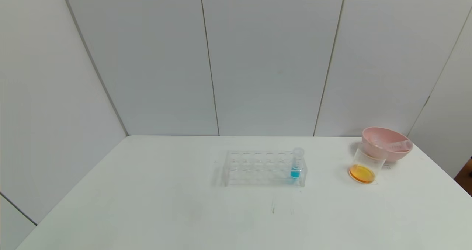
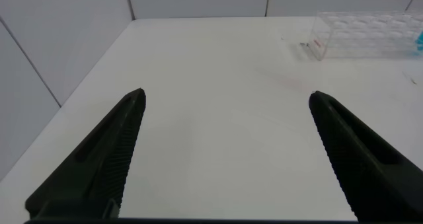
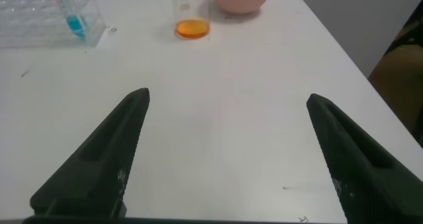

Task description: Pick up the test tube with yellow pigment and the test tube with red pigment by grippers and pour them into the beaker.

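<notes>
The beaker (image 1: pixel 365 164) stands at the right of the table, against the pink bowl, with a layer of orange liquid in its bottom; it also shows in the right wrist view (image 3: pixel 192 12). No tube with yellow or red liquid is in view. A clear, empty-looking tube (image 1: pixel 397 145) lies in the pink bowl. My left gripper (image 2: pixel 227 94) is open and empty above the bare table, short of the rack. My right gripper (image 3: pixel 228 95) is open and empty above the table, short of the beaker. Neither gripper shows in the head view.
A clear many-holed rack (image 1: pixel 263 167) stands mid-table with one blue-liquid tube (image 1: pixel 296 164) at its right end; the rack also shows in both wrist views (image 2: pixel 363 34) (image 3: pixel 39 16). The pink bowl (image 1: pixel 398 155) sits behind the beaker near the back right corner. Grey walls close the back and left.
</notes>
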{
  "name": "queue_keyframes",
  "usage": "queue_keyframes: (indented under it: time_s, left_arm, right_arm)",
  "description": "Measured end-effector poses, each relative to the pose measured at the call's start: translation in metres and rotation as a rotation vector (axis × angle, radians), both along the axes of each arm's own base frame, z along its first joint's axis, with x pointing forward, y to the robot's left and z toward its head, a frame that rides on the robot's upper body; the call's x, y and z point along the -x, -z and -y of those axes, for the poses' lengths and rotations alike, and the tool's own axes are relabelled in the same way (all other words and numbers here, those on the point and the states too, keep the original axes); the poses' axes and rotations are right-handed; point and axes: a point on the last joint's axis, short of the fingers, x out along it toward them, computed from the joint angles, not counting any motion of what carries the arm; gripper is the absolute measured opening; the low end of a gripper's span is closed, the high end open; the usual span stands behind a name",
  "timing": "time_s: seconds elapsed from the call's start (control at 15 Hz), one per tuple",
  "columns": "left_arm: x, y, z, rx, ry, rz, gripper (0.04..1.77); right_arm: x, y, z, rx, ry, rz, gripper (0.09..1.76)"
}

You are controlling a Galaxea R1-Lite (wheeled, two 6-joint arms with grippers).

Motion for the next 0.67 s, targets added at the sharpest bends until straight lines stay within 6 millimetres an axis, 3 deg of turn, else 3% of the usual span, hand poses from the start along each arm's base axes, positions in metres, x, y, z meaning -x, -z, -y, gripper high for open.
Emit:
queue_keyframes:
  time_s: [0.67]
  left_arm:
    - [0.0,0.0,0.0,0.0,0.0,0.0,1.76]
  right_arm:
    - [-0.0009,0.0086,-0.0017,0.036,-0.084,-0.061,1.7]
